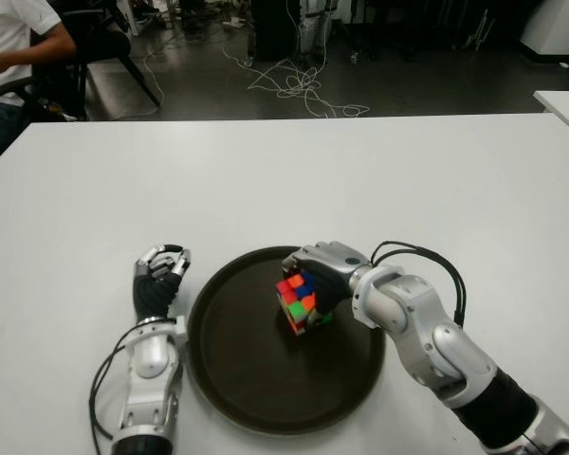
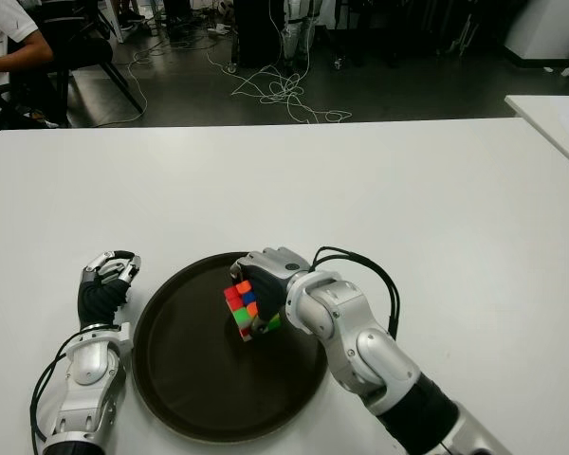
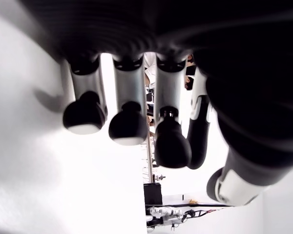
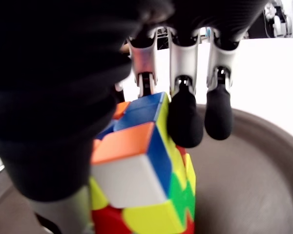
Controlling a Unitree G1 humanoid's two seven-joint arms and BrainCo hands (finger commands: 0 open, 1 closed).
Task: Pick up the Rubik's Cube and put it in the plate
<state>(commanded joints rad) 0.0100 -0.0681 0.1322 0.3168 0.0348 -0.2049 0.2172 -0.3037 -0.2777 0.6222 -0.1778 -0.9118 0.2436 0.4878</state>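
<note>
I'm seeing my right hand (image 1: pixel 324 275) gripping the cube (image 1: pixel 297 301), fingers curled around it, over the plate (image 1: pixel 237 379). My left hand (image 1: pixel 159 277) is sitting curled, holding nothing, left of the plate on the bench (image 1: pixel 379 171).

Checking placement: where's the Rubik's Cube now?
The Rubik's Cube is gripped in the right robot hand, over the dark plate, right of the left robot hand.

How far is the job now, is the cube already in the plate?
Pickup is done: the right hand grips the cube over the plate. Whether the cube touches the plate is unclear. Letting go remains. The left hand is beside the plate's left rim.
</note>
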